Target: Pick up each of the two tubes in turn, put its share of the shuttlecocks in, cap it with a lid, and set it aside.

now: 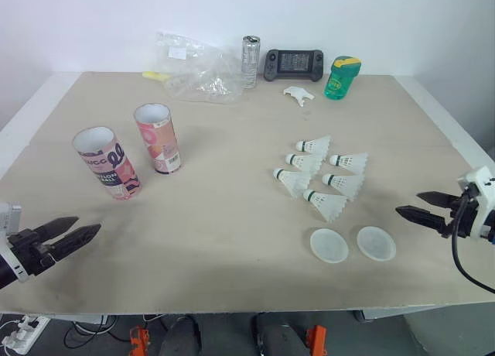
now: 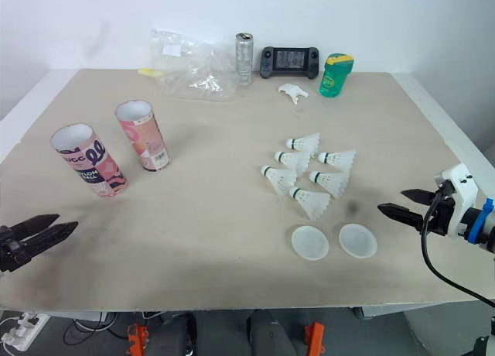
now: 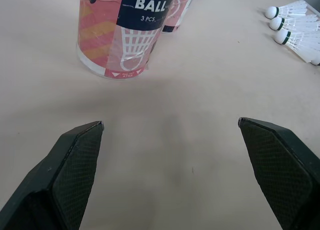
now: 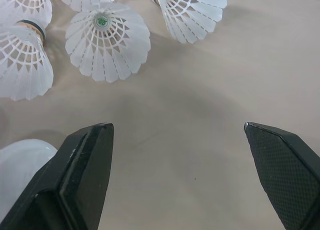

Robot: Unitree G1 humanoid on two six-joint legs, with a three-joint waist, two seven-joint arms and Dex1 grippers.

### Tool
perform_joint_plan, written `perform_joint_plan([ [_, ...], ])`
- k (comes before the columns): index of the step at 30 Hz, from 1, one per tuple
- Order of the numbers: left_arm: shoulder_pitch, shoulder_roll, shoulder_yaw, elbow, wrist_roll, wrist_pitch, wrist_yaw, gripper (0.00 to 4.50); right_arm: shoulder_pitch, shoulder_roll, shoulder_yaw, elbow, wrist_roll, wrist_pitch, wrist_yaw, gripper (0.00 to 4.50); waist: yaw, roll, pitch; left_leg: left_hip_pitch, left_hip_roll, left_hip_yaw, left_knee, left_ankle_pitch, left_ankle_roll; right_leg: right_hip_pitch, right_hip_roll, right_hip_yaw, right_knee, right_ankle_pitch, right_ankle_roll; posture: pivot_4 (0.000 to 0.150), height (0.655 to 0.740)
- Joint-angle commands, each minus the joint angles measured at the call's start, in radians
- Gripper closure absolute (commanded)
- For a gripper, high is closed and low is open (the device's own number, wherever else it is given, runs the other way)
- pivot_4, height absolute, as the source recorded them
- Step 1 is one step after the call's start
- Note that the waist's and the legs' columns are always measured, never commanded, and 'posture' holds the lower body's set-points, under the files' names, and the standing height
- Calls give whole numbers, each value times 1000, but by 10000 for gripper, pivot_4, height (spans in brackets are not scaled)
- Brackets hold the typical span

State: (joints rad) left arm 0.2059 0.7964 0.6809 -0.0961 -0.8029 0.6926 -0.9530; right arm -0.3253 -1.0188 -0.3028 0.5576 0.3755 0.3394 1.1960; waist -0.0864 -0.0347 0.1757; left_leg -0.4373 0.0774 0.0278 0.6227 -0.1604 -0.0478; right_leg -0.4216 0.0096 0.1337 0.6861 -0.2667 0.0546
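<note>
The nearer pink printed cardboard tube (image 1: 107,162) is found standing on its base, mouth open upward, on the left half of the pale beige table (image 1: 232,217). The second pink cardboard tube (image 1: 158,138) stands just beside it, farther back. The long axis of both is noted as near vertical. The nearer tube lies ahead of the left gripper (image 1: 87,226), apart from it and not quite centred between its spread, empty fingers. A side-on grasp around the tube wall is judged to be called for, by the left arm, which is much the nearer. Six white feathered shuttlecocks (image 1: 321,174) lie on their sides at centre right, with two translucent white round lids (image 1: 329,245) in front of them. The right gripper (image 1: 408,203), fingers parted and empty, hovers near these, well apart from the tubes.
</note>
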Motion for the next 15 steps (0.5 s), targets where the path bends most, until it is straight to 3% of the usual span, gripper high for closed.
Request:
perform_joint_plan([
  [1,-97,-20,48,93,15,-93,46,0,-39,1,-14,-31,15,3,-1,290,0,0,0,0,0,0,0,0,0,0,0,0,0,0,0,1500,7236],
  [5,-77,-60,11,113,126,-297,6,0,-95,31,-21,-148,79,68,8,290,-5,2,0,0,0,0,2,1,0,0,1,1,0,2,1,1500,7236],
  [10,-48,-76,-55,130,178,-405,-61,0,-186,101,-10,-409,223,213,-19,290,-11,2,0,0,1,1,0,0,0,0,1,2,0,2,1,1500,7236],
  [15,-136,-87,-123,229,221,-484,-76,0,-198,218,190,-723,257,285,-39,290,-10,0,-2,0,2,0,0,0,0,0,2,0,0,2,0,1500,7236],
])
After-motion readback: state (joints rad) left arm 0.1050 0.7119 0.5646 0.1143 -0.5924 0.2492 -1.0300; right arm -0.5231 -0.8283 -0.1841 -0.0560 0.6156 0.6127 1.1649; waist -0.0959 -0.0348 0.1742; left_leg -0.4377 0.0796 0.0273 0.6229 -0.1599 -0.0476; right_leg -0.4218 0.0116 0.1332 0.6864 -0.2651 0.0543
